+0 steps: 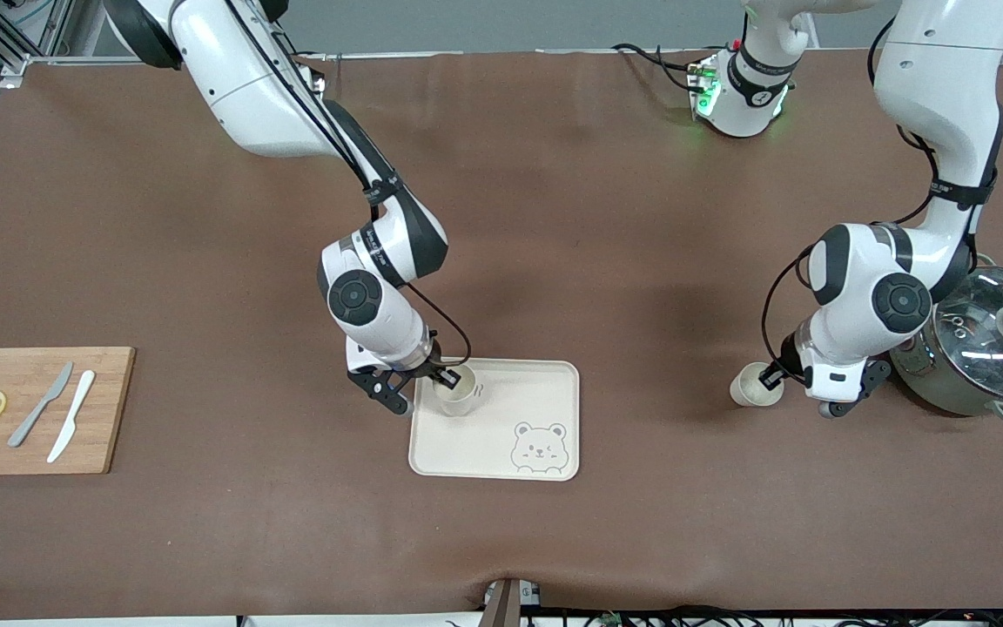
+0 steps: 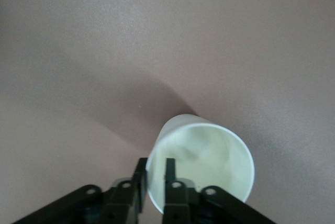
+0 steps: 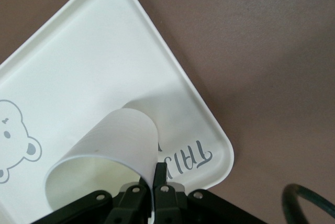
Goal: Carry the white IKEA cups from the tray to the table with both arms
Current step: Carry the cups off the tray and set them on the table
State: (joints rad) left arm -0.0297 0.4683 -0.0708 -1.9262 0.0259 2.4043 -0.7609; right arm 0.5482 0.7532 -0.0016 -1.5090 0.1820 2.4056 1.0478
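Observation:
One white IKEA cup (image 1: 460, 394) stands upright on the cream bear tray (image 1: 545, 383), in the tray corner farther from the front camera toward the right arm's end. My right gripper (image 1: 449, 379) is shut on its rim wall, one finger inside and one outside. The right wrist view shows that cup (image 3: 115, 140), gripper (image 3: 154, 174) and tray (image 3: 94, 51). The other white cup (image 1: 752, 389) stands on the bare table beside the pot. My left gripper (image 1: 767, 376) straddles its rim. In the left wrist view the fingers of this gripper (image 2: 155, 174) stand slightly apart around the cup (image 2: 209, 156) wall.
A steel pot with a glass lid (image 1: 989, 348) sits close to the left arm's wrist. A wooden cutting board (image 1: 36, 409) with two lemon slices and two knives lies at the right arm's end. A dark cable (image 3: 298, 203) hangs by the right gripper.

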